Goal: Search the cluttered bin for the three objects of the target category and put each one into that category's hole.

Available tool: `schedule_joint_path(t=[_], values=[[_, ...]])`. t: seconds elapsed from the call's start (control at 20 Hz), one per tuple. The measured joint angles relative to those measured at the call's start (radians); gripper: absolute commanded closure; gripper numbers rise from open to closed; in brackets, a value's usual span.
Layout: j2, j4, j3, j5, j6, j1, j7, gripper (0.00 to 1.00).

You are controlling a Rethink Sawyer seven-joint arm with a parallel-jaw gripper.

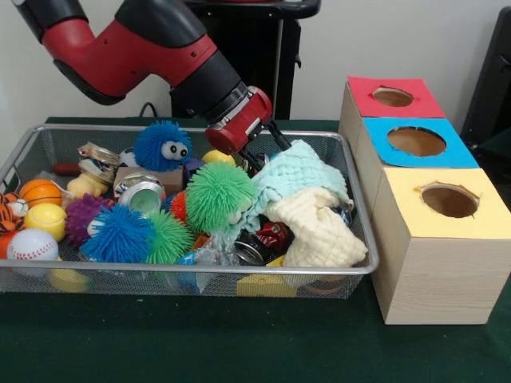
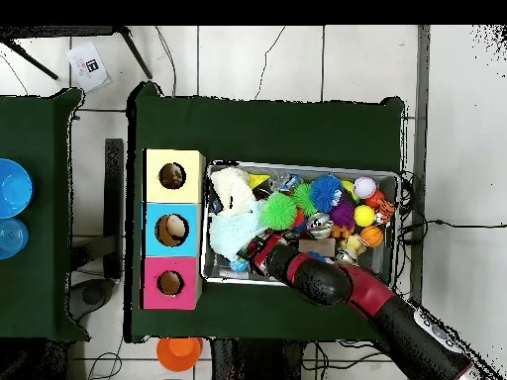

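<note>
The wire-mesh bin (image 1: 200,271) sits on the green table, full of clutter: spiky balls, sports balls, crushed cans, a mint cloth (image 1: 299,171) and a cream cloth (image 1: 319,227). My gripper (image 1: 267,150) is low in the bin's far right part, against the left edge of the mint cloth. It holds nothing. The blue-topped hole (image 1: 416,141) is in the middle wooden box, right of the bin. In the overhead view the gripper (image 2: 259,247) is next to the mint cloth (image 2: 230,233), near the bin (image 2: 302,165) end closest to the blue hole (image 2: 173,230).
A red-topped hole (image 1: 392,96) is behind the blue one and a yellow-topped hole (image 1: 449,199) in front. A green spiky ball (image 1: 217,195) lies just left of the gripper. An orange cup (image 2: 179,351) and blue bowls (image 2: 10,188) stand off the table.
</note>
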Motion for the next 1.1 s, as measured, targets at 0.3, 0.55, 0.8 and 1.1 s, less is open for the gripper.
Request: schedule_joint_path(t=[0.3,0.55,0.8,1.1], values=[[0.003,0.000,-0.010,-0.011,-0.031,0.000,0.000,0.00],[0.008,0.000,-0.010,-0.022,-0.046,-0.002,0.000,1.00],[0.028,0.000,-0.010,-0.042,-0.067,-0.022,0.000,1.00],[0.046,0.000,-0.010,-0.055,-0.081,-0.039,0.000,1.00]])
